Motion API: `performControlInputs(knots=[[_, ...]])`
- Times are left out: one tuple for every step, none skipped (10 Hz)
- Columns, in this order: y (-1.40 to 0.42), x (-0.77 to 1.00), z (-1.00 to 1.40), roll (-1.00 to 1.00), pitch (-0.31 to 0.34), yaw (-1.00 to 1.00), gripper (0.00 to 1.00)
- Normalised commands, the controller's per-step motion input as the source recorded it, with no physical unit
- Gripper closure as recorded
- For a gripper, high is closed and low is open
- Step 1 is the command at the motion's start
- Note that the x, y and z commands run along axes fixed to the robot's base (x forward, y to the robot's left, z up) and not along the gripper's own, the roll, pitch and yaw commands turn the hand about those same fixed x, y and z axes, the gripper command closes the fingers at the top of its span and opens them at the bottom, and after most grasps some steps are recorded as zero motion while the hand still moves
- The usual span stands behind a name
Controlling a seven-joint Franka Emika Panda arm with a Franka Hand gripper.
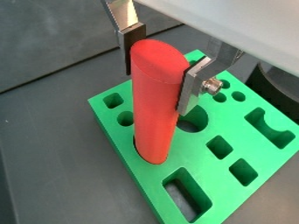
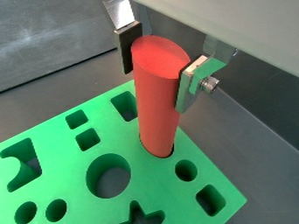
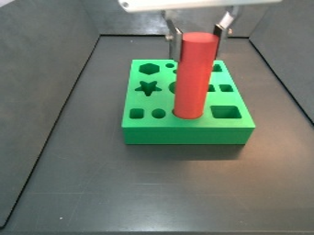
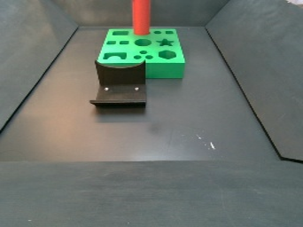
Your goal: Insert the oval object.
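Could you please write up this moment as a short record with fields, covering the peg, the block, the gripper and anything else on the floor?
peg: oval object, red, upright, lower end in a hole of the green block
gripper: gripper above the block, jaws on either side of the peg's top; contact unclear
block holes: star, hexagon, round and rectangular holes unfilled
other items: fixture on the dark floor, in front of the block in a side view

Wrist views: close, looking steeply down past the gripper (image 1: pixel 162 63) onto the oval object (image 1: pixel 156 101). Side views: we look down from near and from farther back; we find the green block (image 3: pixel 186 110) in all.
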Motion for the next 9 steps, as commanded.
performControlInputs(knots=[[-0.03, 0.14, -0.35, 0.10, 0.020, 0.00, 1.00], [-0.07, 0.09, -0.41, 0.10, 0.000, 0.00, 1.00], [-0.03, 0.07, -0.37, 0.08, 0.000, 0.00, 1.00], [0.00, 0.06, -0.26, 0.01, 0.000, 0.00, 1.00], [0.00, 0.09, -0.23, 0.00, 0.000, 0.00, 1.00], [0.00, 0.05, -0.19, 0.00, 0.000, 0.00, 1.00], [0.00, 0.01, -0.08, -0.01, 0.000, 0.00, 1.00], [-0.03, 0.00, 0.00, 0.03, 0.000, 0.00, 1.00], [0.00, 0.00, 0.00, 0.00, 0.000, 0.00, 1.00]])
